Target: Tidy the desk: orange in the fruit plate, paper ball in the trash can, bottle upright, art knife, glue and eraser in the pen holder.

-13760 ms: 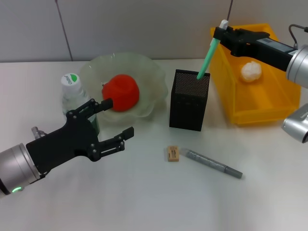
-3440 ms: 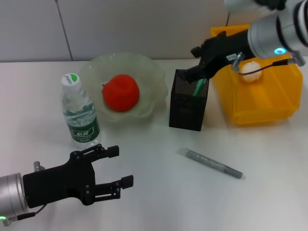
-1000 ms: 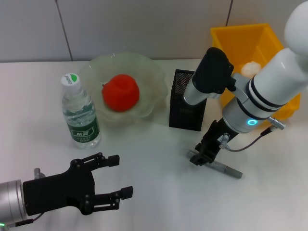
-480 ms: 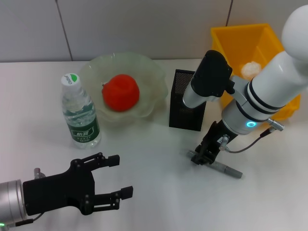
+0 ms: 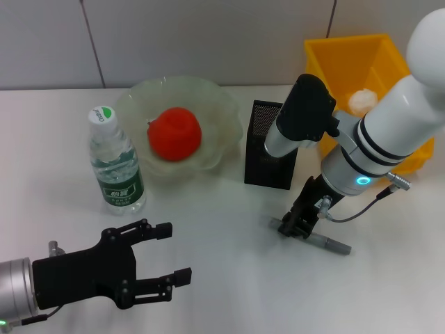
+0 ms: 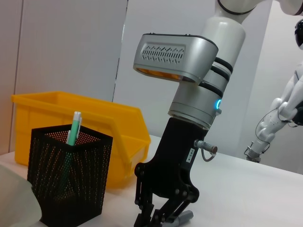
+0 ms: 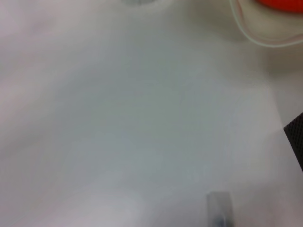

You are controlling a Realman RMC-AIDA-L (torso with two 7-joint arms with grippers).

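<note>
The grey art knife (image 5: 324, 241) lies on the white table, in front of the black mesh pen holder (image 5: 272, 146). My right gripper (image 5: 293, 228) points down and is shut on the knife's left end; the left wrist view shows its fingers (image 6: 144, 210) closed in around the knife (image 6: 183, 217). The green glue stick (image 6: 71, 137) stands in the pen holder. The eraser is out of view. The orange (image 5: 174, 133) sits in the fruit plate (image 5: 215, 104). The bottle (image 5: 115, 161) stands upright. The paper ball (image 5: 362, 101) lies in the yellow bin (image 5: 348, 56). My left gripper (image 5: 154, 270) is open and empty at the front left.
The yellow bin stands at the back right, close behind my right arm. The pen holder is just behind the right gripper. The plate and bottle take up the back left. The right wrist view shows bare table, the knife's end (image 7: 220, 210) and the plate's rim (image 7: 258, 38).
My right gripper has moved far down and across onto the knife's left end. The left gripper has moved lower and turned, the glue stick has gone from my right gripper into the pen holder, and the eraser is gone from the table. The knife and the other things have not moved.
</note>
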